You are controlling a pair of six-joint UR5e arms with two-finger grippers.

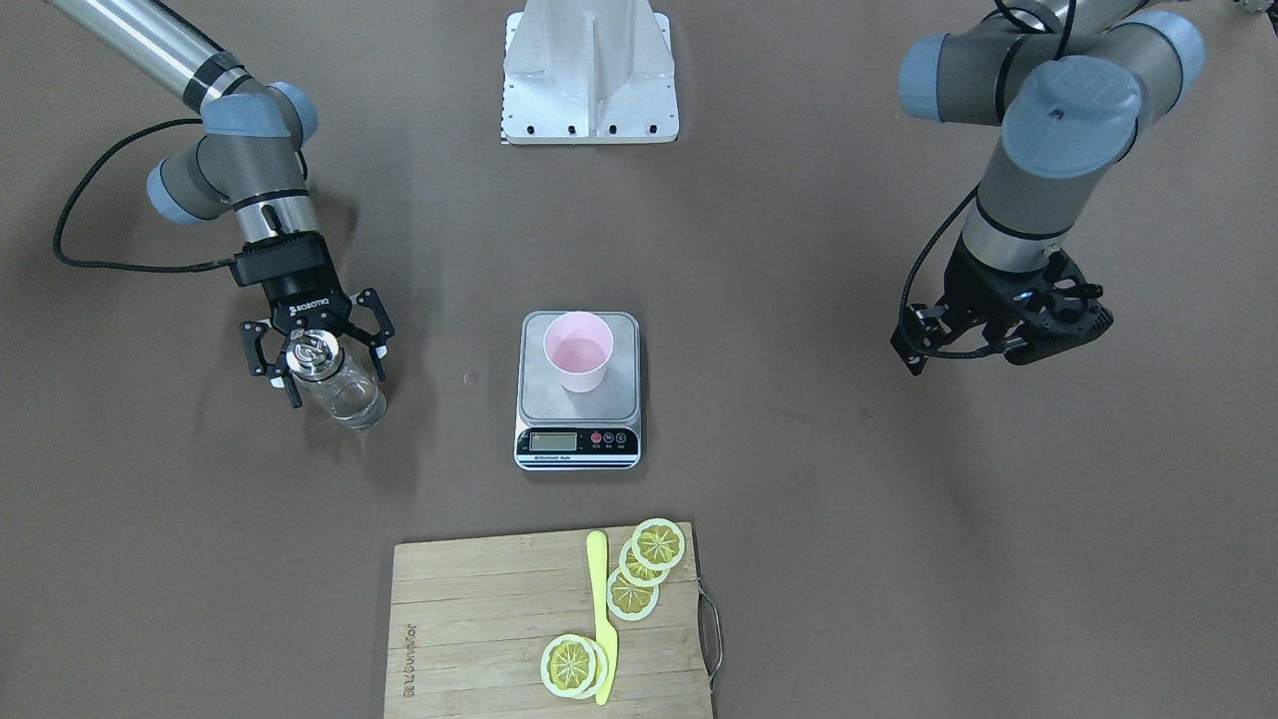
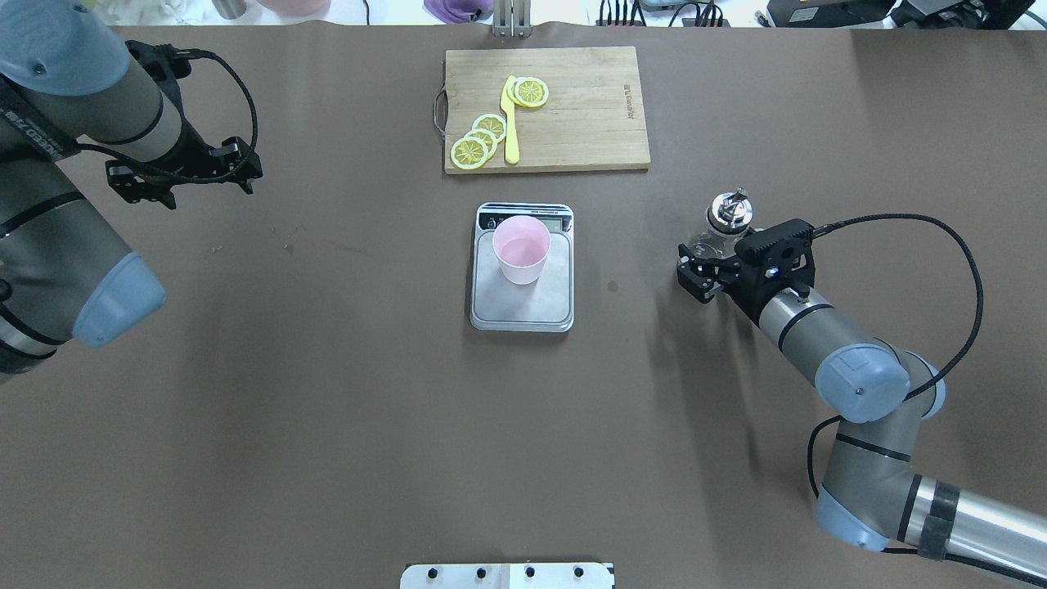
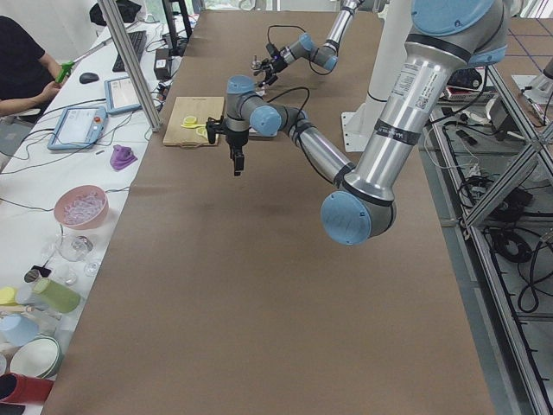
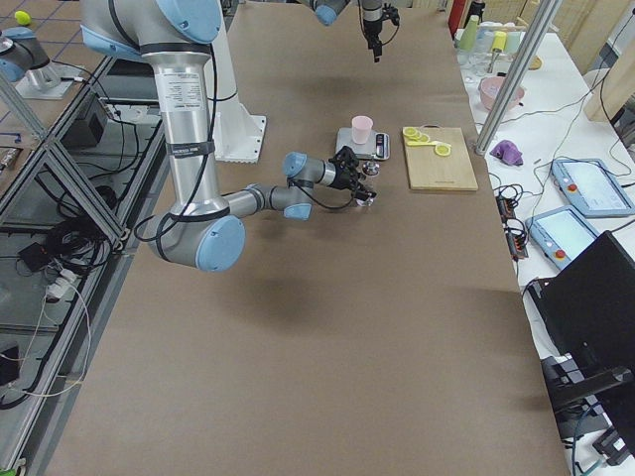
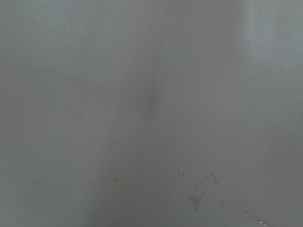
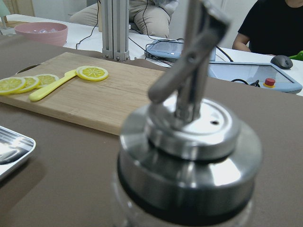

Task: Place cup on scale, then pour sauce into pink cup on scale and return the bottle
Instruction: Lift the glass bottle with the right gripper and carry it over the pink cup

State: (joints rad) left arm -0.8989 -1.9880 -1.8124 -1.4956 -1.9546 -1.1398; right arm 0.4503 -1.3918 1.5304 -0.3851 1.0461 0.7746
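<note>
Brown tabletop (image 1: 899,559) filled your front view, with the cup (image 1: 578,350) standing on the scale (image 1: 619,394) at centre. At left, the right pincer (image 1: 334,384) flanked the upright bottle (image 1: 354,404); it wasn't clamping it. Your overhead view showed the left pincer (image 2: 249,168) at upper left, fingers apart; its wrist view showed only blur.

Bottle (image 1: 349,399): clear glass, glossy chrome top. Scale (image 1: 544,394): brushed metal platform. Cup (image 1: 578,352): smooth pink plastic. Board (image 1: 469,619): grained wood. Table (image 1: 849,519): matt brown.
</note>
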